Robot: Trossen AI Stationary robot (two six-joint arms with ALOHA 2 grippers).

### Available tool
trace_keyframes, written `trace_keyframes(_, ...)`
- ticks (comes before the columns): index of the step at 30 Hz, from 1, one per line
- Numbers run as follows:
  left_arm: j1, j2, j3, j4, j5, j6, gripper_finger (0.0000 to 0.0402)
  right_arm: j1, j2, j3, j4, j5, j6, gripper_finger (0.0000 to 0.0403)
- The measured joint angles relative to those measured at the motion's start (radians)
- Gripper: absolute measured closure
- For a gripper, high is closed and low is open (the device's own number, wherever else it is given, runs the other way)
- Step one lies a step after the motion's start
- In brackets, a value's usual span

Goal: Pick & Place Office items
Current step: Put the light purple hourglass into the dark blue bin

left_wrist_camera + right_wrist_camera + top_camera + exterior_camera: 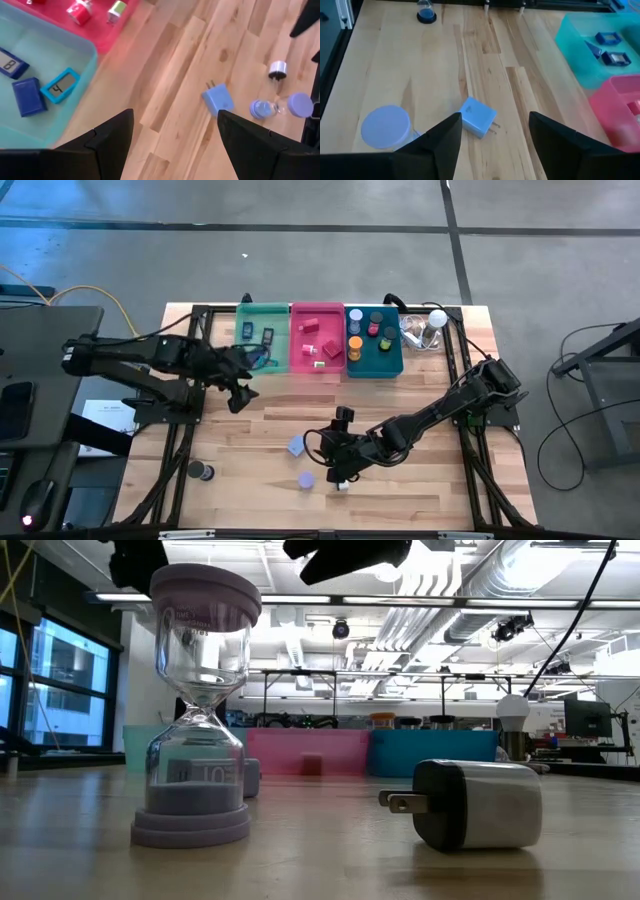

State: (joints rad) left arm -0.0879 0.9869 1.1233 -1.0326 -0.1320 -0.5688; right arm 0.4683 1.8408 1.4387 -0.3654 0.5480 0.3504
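Office items remaining on the bare wood: a blue plug block (476, 116), a lavender hourglass (385, 126) and a grey-and-white charger (478, 804); a dark-capped hourglass with blue sand sits well apart near the table's front-left corner.

Right gripper (492, 131): fingers spread, holding nothing, well above the table. The blue plug block lies just ahead of the fingertips, slightly toward one finger, tilted diagonally with its prongs pointing into the gap between the fingers. The hourglass stands beside that same finger, farther out.

Left gripper (175, 137): fingers spread, empty, positioned at the edge of the green bin (262, 310). The blue plug block lies well ahead of it, farther than from the right gripper.

Judgement: the right arm is the nearer; a short forward reach with a wrist turn to square the fingers to the block's flat sides appears sufficient
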Motion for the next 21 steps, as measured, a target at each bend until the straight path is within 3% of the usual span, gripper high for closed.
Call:
trace_keyframes(9,-0.206,0.045,0.0,0.0,-0.086,-0.108,0.0121,0.01,0.0,0.0,0.041,-0.019,-0.044,0.0151)
trace_keyframes(16,-0.326,0.059,0.0,0.0,-0.178,-0.171,0.0121,0.01,0.001,0.024,0.084,-0.171,-0.123,0.0108)
trace_keyframes(21,-0.384,0.063,0.0,-0.001,-0.223,-0.212,0.0121,0.016,0.001,0.082,0.07,-0.213,-0.144,0.0106)
